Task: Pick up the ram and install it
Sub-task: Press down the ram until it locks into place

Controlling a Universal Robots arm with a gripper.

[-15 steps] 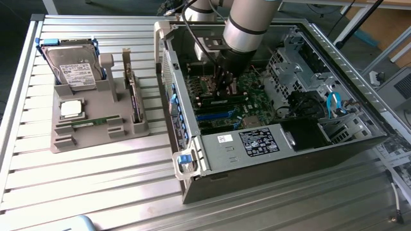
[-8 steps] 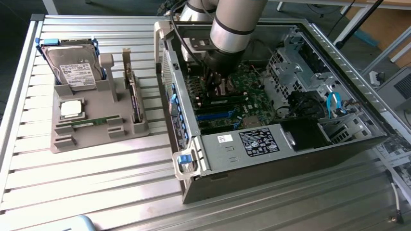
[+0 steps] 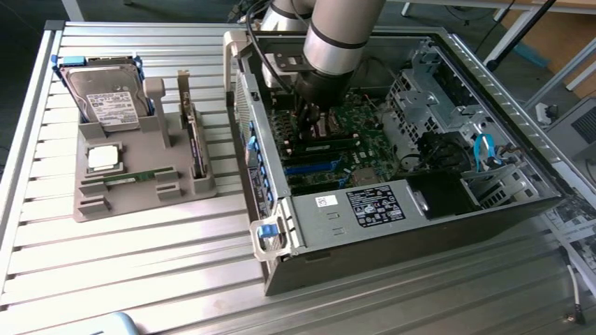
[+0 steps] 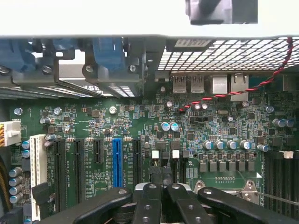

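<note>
Hovering gripper [image 4: 161, 191] fingers together over motherboard [image 4: 140, 121] | ram [image 3: 137, 176] on holder [image 3: 139, 195] | case [image 3: 373, 209] walls around

Slatted metal table [image 3: 139, 265] carries grey parts tray [image 3: 139, 181] & open PC case [image 3: 391, 237].

Open PC case [image 3: 373, 209] on slatted table [image 3: 139, 265]. Grey holder [image 3: 139, 188] beside it carries hard drive [image 3: 107, 98] and processor [image 3: 102, 157].
</note>
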